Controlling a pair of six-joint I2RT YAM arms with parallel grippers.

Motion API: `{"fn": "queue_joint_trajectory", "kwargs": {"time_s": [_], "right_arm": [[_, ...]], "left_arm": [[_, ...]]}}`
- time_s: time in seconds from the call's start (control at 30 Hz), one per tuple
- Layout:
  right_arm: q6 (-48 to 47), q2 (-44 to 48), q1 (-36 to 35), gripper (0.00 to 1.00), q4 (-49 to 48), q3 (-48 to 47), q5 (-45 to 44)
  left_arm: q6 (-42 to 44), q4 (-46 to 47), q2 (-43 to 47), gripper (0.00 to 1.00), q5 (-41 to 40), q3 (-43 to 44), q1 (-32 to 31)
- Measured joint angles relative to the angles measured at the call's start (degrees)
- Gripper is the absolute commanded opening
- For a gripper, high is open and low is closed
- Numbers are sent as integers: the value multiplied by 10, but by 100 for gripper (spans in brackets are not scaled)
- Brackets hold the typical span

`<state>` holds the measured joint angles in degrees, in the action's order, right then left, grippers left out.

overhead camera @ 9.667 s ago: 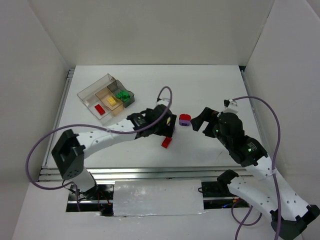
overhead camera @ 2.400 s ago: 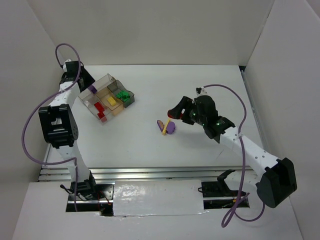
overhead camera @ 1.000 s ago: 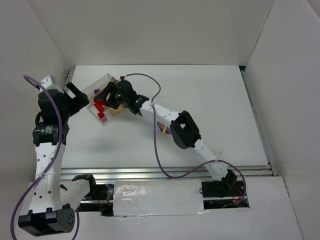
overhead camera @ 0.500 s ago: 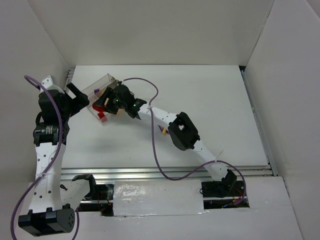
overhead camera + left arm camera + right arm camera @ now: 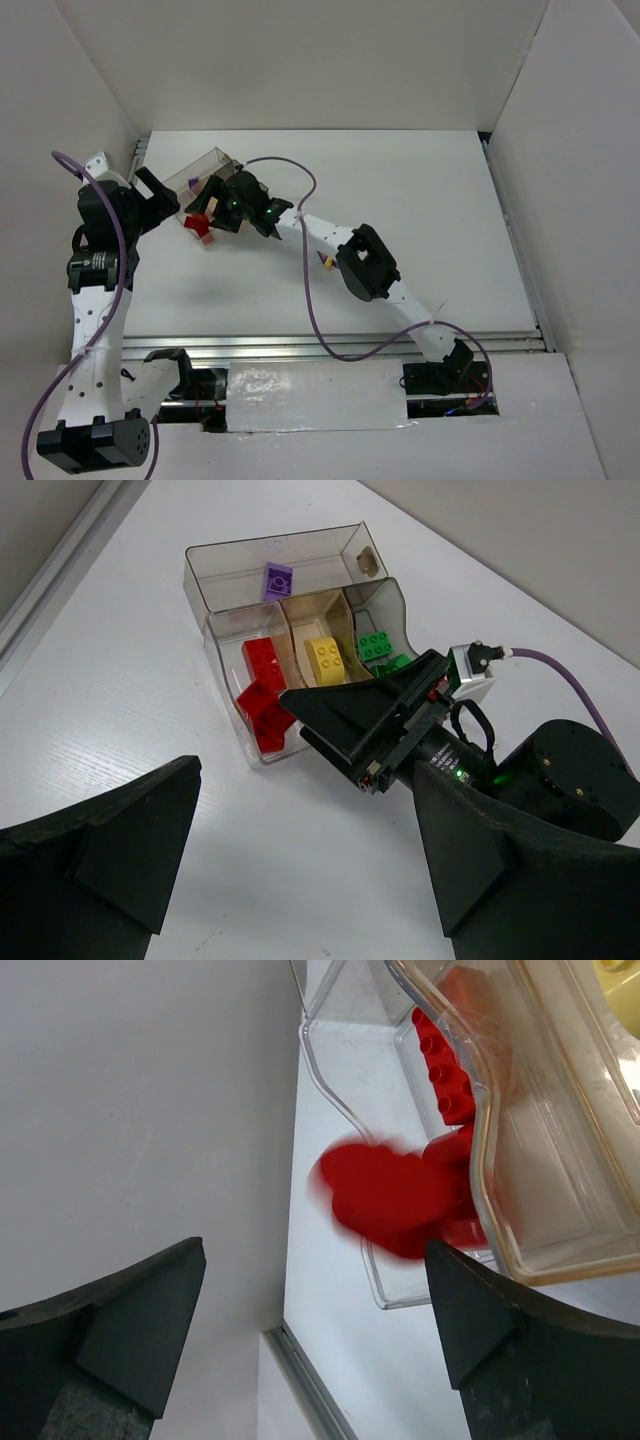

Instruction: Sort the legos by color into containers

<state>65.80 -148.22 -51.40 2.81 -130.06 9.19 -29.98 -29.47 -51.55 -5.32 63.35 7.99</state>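
Seen from above, the right arm (image 5: 300, 225) reached across the tabletop (image 5: 430, 200) to the clear compartment tray (image 5: 192, 175) at the far left. Its jaws were over the near end, so a brick let go there would land with its own colour. A red brick (image 5: 200, 222) showed at that end. The left arm (image 5: 100, 215) was drawn up beside the tray, apparently to keep clear. A small purple and yellow piece (image 5: 323, 259) lay well apart on the tabletop, half hidden by the right arm and not yet sorted.

The left wrist camera showed the left jaws wide apart and holding nothing. In the tray, a purple brick (image 5: 278, 580) sat alone in the long back compartment. In front of it were two stored red bricks (image 5: 262, 675), a yellow brick (image 5: 325, 657) and green bricks (image 5: 378, 645), each colour in its own cell. The right arm's black fingers (image 5: 350, 715) reached over the tray's front edge.

From the right wrist, the right jaws were spread wide and gripped nothing. Beyond them the red brick (image 5: 385, 1200) was blurred against the end cell's wall, probably falling. Whether it was inside could not be told.
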Motion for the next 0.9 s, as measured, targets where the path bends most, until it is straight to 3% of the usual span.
{"fn": "queue_joint_trajectory", "kwargs": {"time_s": [0.27, 0.43, 0.67, 0.9], "right_arm": [[-18, 50, 6, 100, 3, 25, -3], [-82, 203, 12, 100, 13, 185, -31], [-223, 459, 29, 100, 144, 356, -172], [-238, 629, 120, 100, 237, 575, -255]], "left_arm": [[0, 2, 0, 99, 2, 0, 0], [1, 9, 0, 100, 14, -3, 0], [16, 23, -21, 100, 77, -12, -7], [16, 11, -86, 100, 96, 1, -79]]}}
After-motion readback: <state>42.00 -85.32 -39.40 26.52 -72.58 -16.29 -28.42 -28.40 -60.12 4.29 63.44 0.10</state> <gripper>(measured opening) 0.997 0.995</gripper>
